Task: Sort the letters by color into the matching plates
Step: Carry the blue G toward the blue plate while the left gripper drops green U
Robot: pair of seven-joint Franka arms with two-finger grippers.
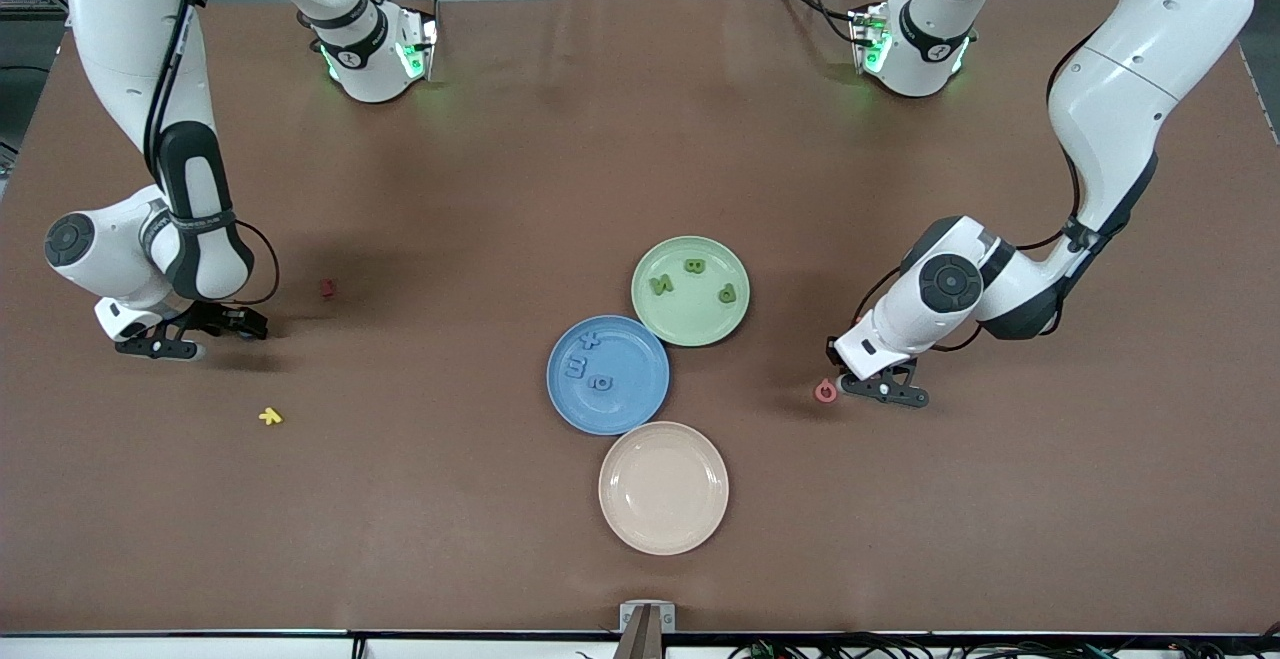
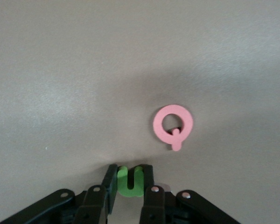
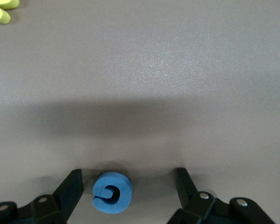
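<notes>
A: How far along is the sorting, starting at the bottom of the front view?

B: The beige plate point(image 1: 663, 487), low and centre in the frame, holds nothing. Just above it the blue plate point(image 1: 607, 375) carries three blue letters point(image 1: 589, 360), and above that, right of centre, the green plate point(image 1: 690, 291) carries three green letters point(image 1: 694, 278). So I judge six of eight placed, one of each colour left.

A: Where are those two?

B: Both sit between fingers. At right of the frame the left end effector point(image 1: 884, 386) is down at the table point(image 1: 640, 139), and its wrist view shows it pinching a green letter point(image 2: 130, 181), fingers pressed against its sides. At far left of the frame the right end effector point(image 1: 190, 334) is also low; its fingers stand spread around a blue letter point(image 3: 112, 192) lying flat on the table, not yet gripping.

A: Anything left out?

B: A pink letter point(image 1: 825, 391) lies just beside the left end effector, a yellow letter point(image 1: 270, 416) at lower left, a small red letter point(image 1: 327, 288) above it. None has a matching plate.

A: Any writing?

B: No brand or label that I can read. The pink shape reads as a Q; the green plate shows what look like B, P and N.
</notes>
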